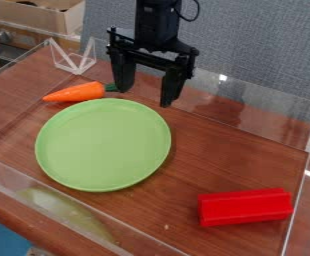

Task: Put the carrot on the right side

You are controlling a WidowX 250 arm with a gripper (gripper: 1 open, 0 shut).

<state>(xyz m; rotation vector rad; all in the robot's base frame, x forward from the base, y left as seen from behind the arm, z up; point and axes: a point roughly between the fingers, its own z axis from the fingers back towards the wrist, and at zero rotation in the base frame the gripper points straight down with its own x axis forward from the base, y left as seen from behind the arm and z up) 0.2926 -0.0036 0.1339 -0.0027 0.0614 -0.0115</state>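
The carrot [75, 93] is small, orange and tapered, with a dark green stem tip at its right end. It lies on the wooden table left of centre, just beyond the far-left rim of the green plate [67, 165]. My gripper [144, 84] hangs from the black arm, pointing down, to the right of the carrot's stem end and above the plate's far edge. Its two black fingers stand wide apart with nothing between them. It is apart from the carrot.
A red rectangular block [246, 206] lies near the front right. Low clear plastic walls [299, 215] ring the wooden table [231, 140]. Cardboard boxes [38, 18] stand behind at the left.
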